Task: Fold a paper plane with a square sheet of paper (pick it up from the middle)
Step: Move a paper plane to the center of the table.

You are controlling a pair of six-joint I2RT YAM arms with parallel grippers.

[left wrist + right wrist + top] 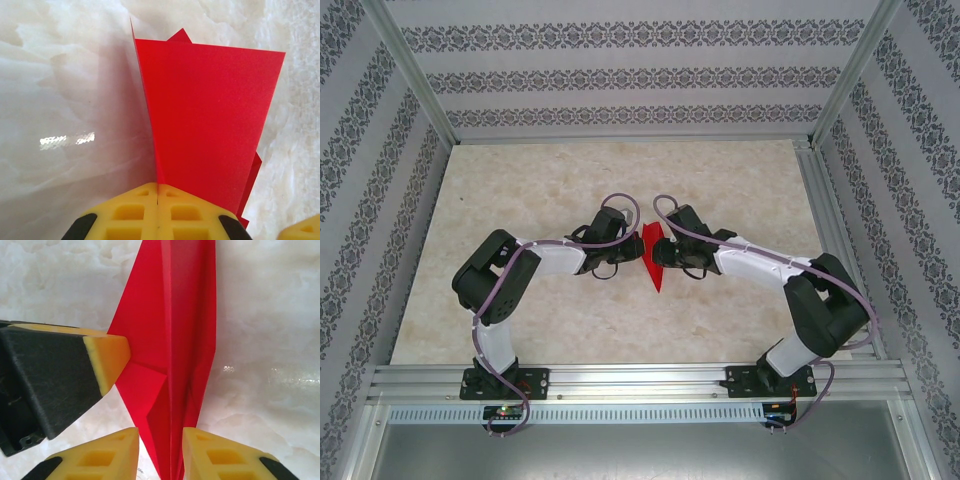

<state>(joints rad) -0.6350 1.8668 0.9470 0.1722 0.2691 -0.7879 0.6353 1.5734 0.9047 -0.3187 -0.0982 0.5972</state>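
Item: paper plane (pixel 653 262), bright red, creased, narrow point toward the near edge. Location: middle of the pale marbled surface (pixel 520 200), between both tools.

Left tool (pixel 157 200): yellow fingers pressed together, pinching a fold of the plane (pixel 210 115) at their tips.

Right tool (pixel 160 440): fingers narrowly parted, astride the plane's (pixel 175 340) tapered end, a sliver of surface showing between one finger and the paper.
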